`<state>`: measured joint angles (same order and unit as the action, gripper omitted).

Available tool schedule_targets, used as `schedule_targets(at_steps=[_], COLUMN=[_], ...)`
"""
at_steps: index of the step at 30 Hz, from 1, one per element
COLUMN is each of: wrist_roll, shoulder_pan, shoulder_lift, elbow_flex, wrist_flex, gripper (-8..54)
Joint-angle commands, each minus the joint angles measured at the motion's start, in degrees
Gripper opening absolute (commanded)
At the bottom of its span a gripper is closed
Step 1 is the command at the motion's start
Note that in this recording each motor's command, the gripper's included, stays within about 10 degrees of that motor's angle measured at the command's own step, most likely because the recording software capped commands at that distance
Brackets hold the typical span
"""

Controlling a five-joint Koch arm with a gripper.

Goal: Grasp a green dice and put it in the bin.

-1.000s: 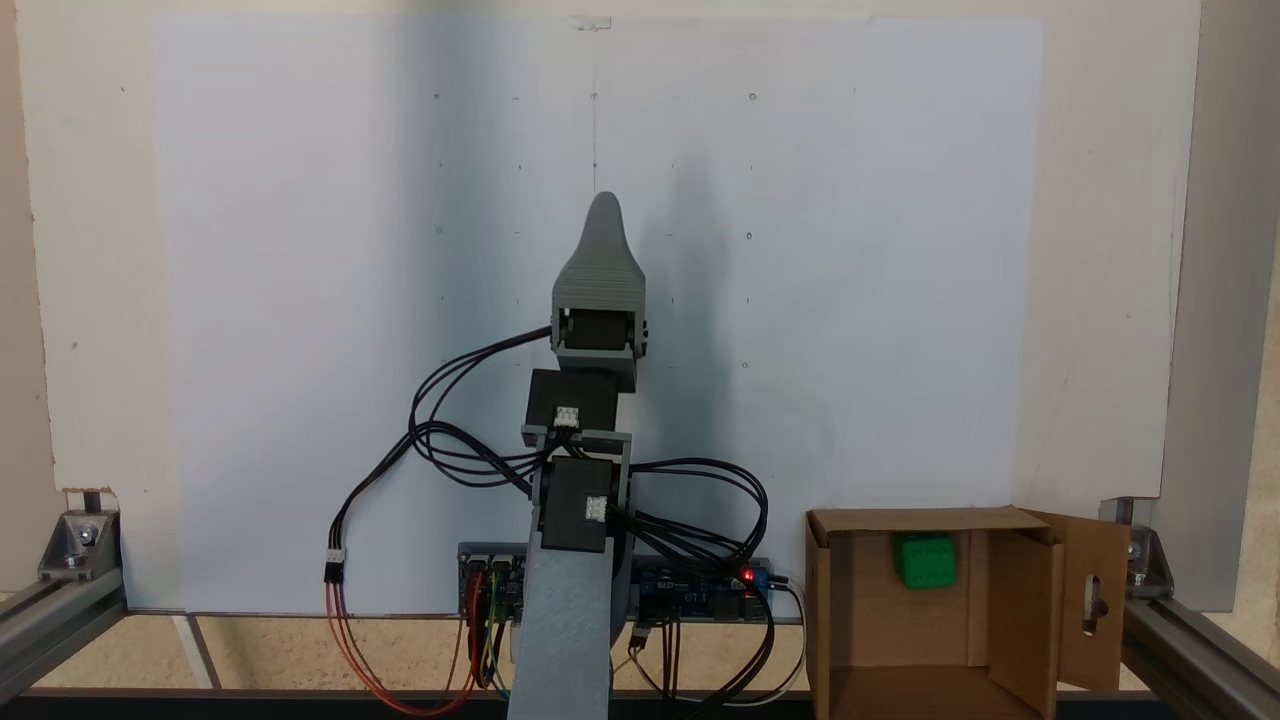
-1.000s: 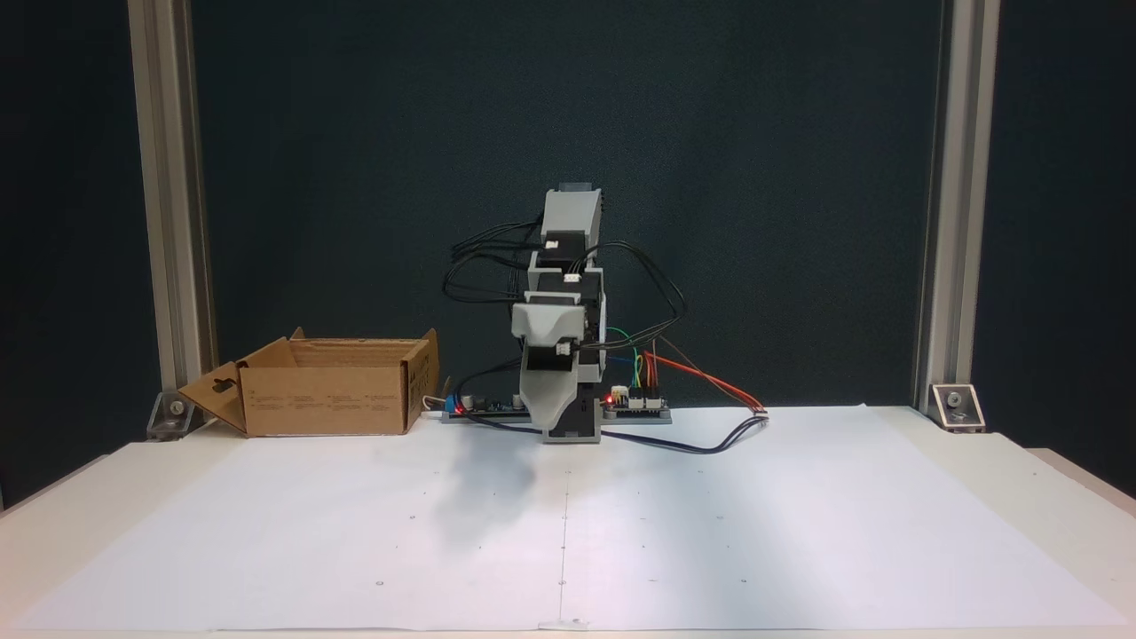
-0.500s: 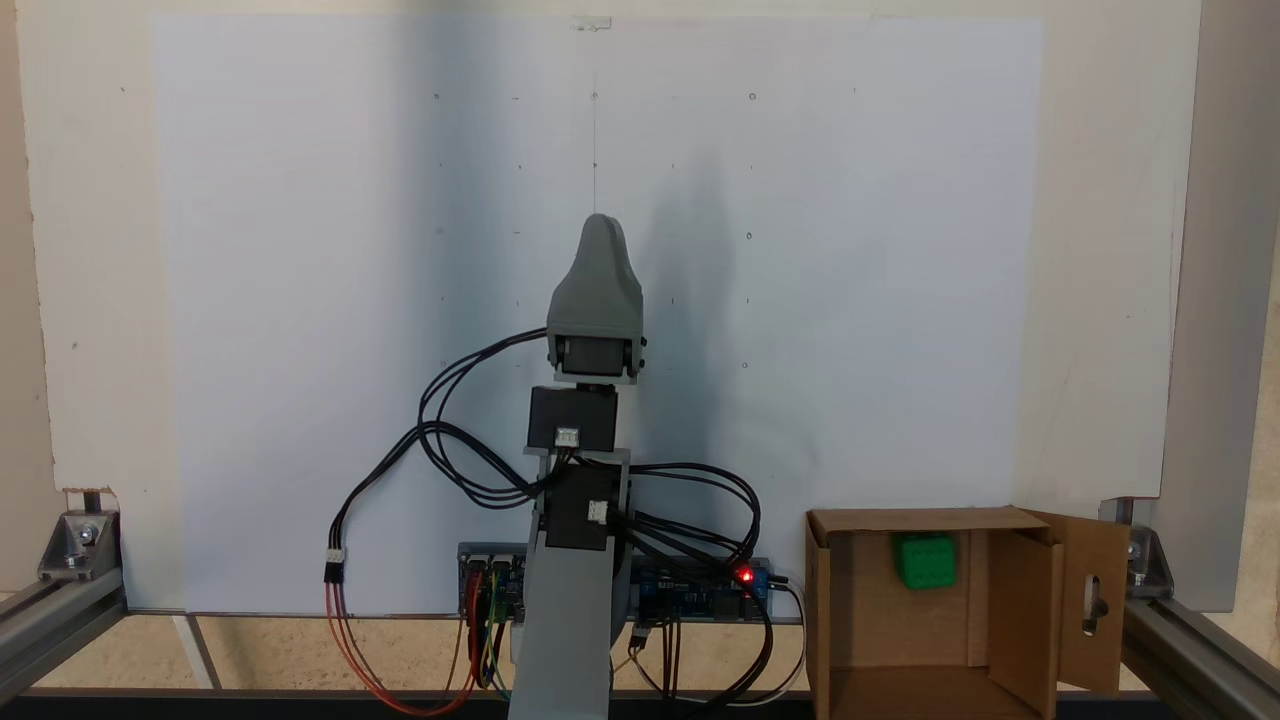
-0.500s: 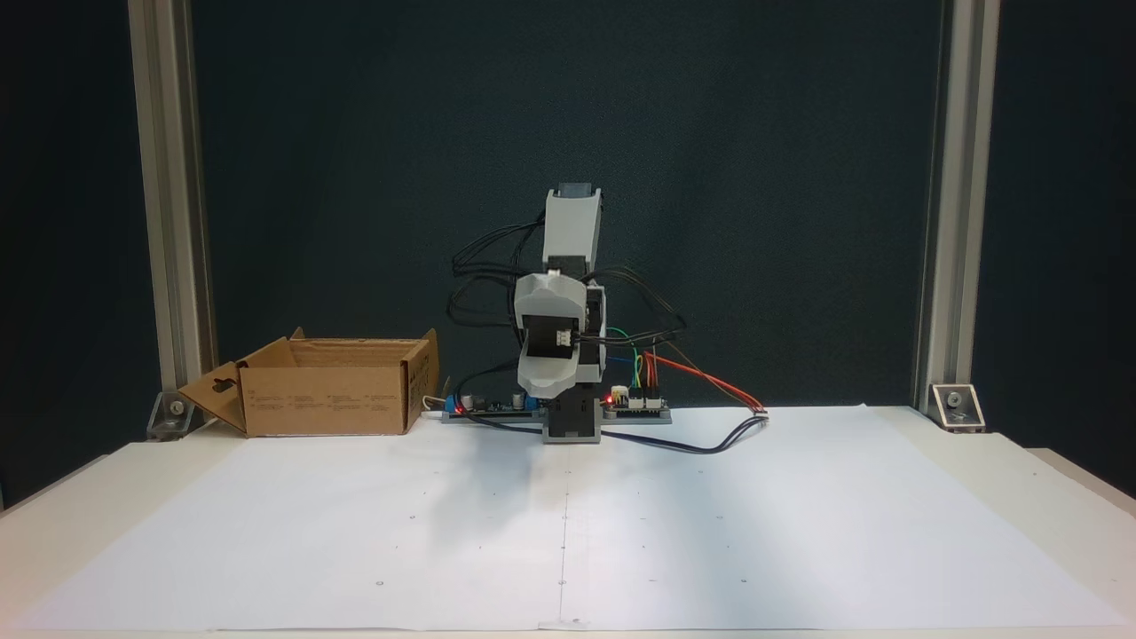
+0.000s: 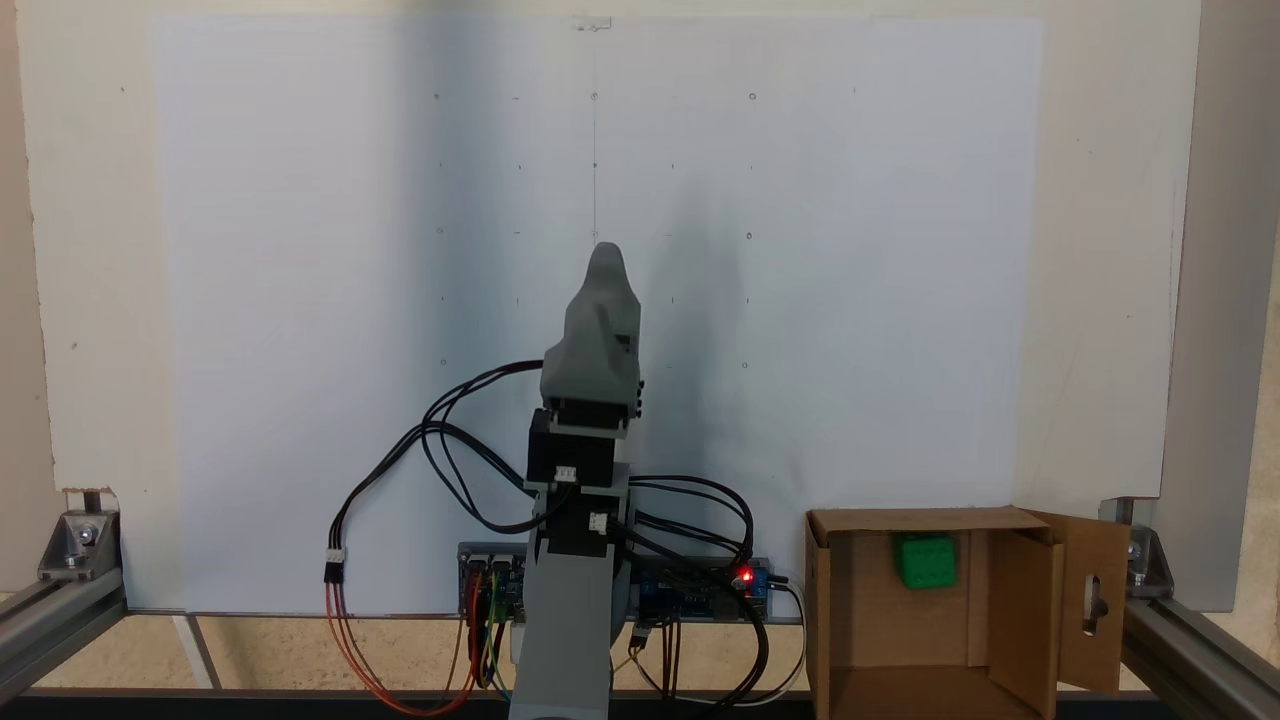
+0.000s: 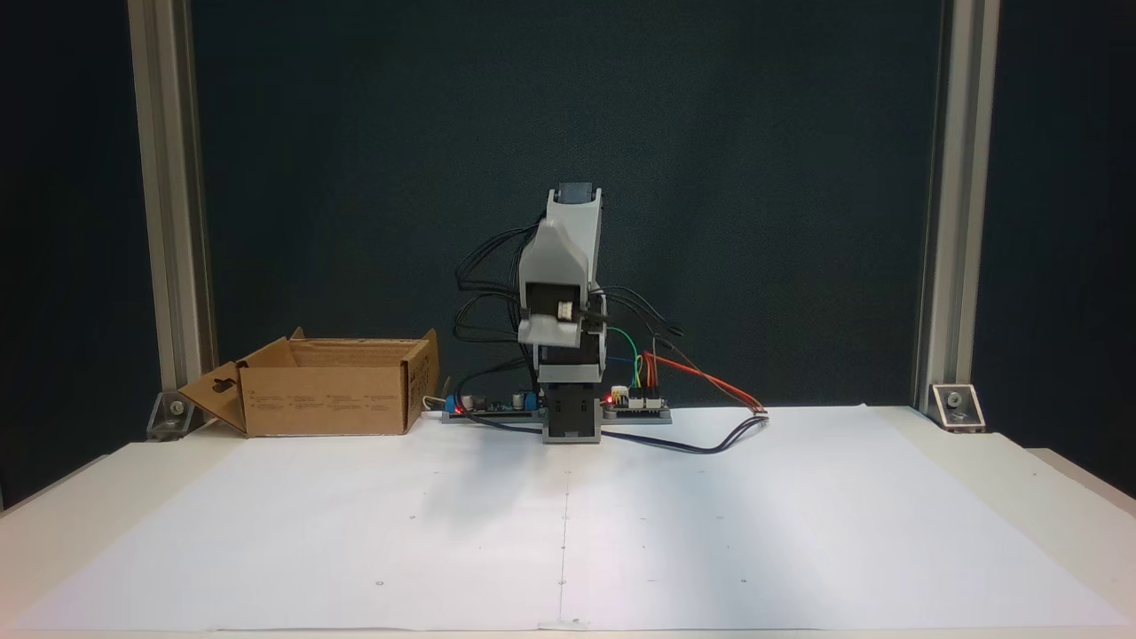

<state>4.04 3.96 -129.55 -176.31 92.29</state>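
Note:
The green dice (image 5: 925, 560) lies inside the bin (image 5: 870, 610), a brown cardboard box with open flaps, near the box's far wall. In the other fixed view the bin (image 6: 324, 399) stands at the table's back left and its wall hides the dice. My gripper (image 5: 605, 252) is a grey pointed piece over the white sheet, well left of the bin and apart from it. Seen from the front, the gripper (image 6: 550, 335) hangs folded close to the arm's base, above the table. Only one tip shows, with nothing seen held.
Circuit boards (image 5: 700, 590) with a red light and looping black, red and coloured cables (image 5: 440, 450) sit at the arm's base. Aluminium frame posts (image 6: 169, 204) stand at the back corners. A white paper sheet (image 6: 568, 532) covers the table in front of the arm.
The arm has folded back toward its base: the gripper tip drew in over the sheet and rose off the table. The dice has stayed put in the bin.

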Motion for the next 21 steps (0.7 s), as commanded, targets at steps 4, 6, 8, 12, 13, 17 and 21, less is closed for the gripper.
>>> schedule_targets(at_steps=[4, 6, 8, 12, 13, 17, 21], wrist_roll=[1.58, 1.58, 1.49, 1.49, 1.49, 1.58, 1.67], shoulder_pan=[-0.35, -0.79, -1.32, -3.16, -3.87, -4.48, -4.48], shoulder_lift=[-6.06, -5.98, -6.06, -6.06, -6.06, -6.06, -6.06], elbow_flex=[-3.08, -3.08, -2.99, -2.99, -3.08, -2.99, -2.99], wrist_flex=[4.04, 3.96, 3.96, 3.96, 3.96, 3.96, 3.96], gripper=[44.9, 44.9, 44.9, 44.9, 44.9, 44.9, 44.9])
